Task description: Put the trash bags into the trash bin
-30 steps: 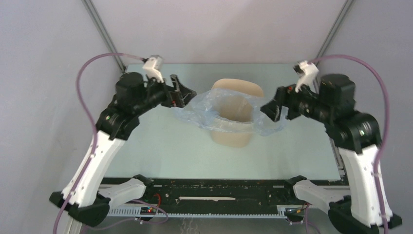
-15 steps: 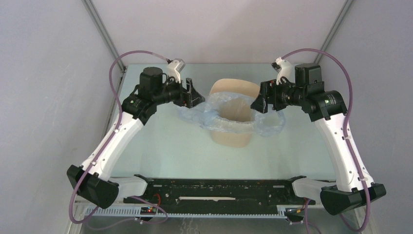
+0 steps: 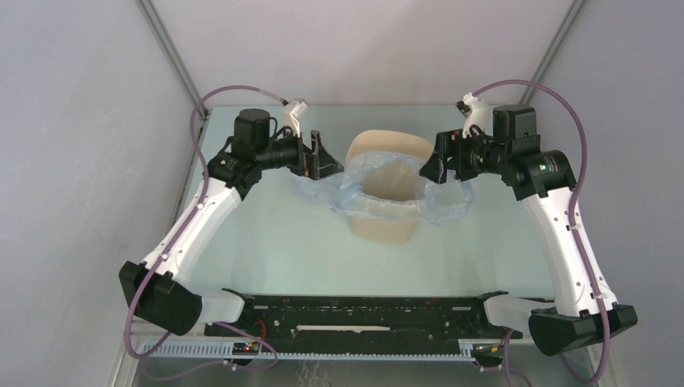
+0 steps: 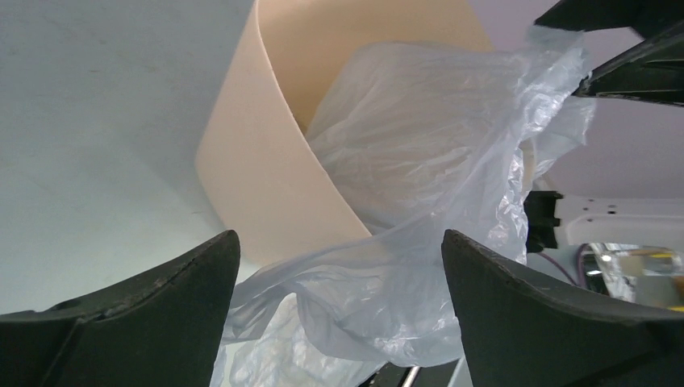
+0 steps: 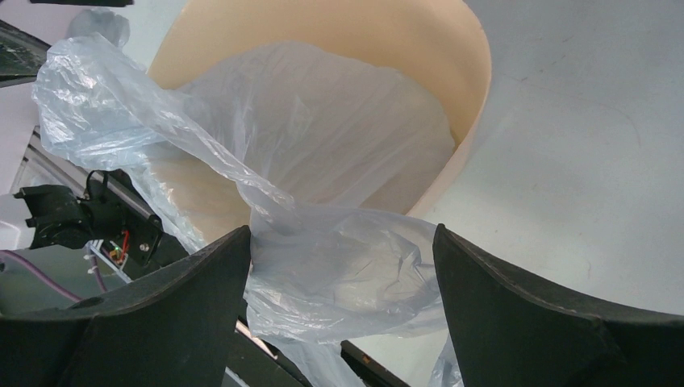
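Looking down from the top camera, you saw the cream trash bin [image 3: 385, 227] standing upright on the bench [image 3: 266, 234], the pale-blue trash bag [image 3: 442, 205] draped over its rim: part sagged inside, loose folds spilled outside on both sides. The left fingers [image 3: 320, 159] hovered just beside the bin's left rim and the right fingers [image 3: 432, 165] just beside its right rim, both pairs spread.

From the left wrist camera, your left fingers [image 4: 153, 310] stood wide apart, a crumpled fold of the trash bag [image 4: 387, 306] lying loose between them, not pinched; the trash bin's wall [image 4: 258, 185] curved just beyond.

From the right wrist camera, the right fingers [image 5: 548, 306] were likewise spread, a bunched fold [image 5: 339, 274] between them, ungripped, the bin's mouth behind.

The film would likely handle as very light, floppy and slippery, and might tear if dragged over the rim. You would probably do best pinching a thick gathered fold outside the rim.
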`<state>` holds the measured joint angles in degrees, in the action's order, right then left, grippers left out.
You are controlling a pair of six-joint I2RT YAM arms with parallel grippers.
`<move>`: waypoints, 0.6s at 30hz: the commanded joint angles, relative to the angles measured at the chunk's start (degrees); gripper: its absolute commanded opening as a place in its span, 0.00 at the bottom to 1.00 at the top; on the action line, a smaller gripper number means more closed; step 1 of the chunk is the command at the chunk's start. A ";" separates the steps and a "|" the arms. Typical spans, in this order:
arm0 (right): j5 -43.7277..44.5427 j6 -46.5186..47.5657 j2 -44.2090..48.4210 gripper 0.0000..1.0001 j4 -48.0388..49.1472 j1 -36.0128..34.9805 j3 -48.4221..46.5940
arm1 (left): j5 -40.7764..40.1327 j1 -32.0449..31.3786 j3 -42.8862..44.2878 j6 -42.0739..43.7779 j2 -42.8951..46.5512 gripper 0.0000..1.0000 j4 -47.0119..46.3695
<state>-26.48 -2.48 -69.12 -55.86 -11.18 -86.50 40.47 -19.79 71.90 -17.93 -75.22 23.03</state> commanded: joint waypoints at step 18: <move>-8.13 -13.50 0.13 0.45 9.66 7.84 5.07 | 3.40 2.55 -4.14 -9.90 1.38 0.03 -10.43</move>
<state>-36.36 -12.93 -69.32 -50.09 -3.40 -81.21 48.95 -17.69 64.51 -27.24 -75.20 14.02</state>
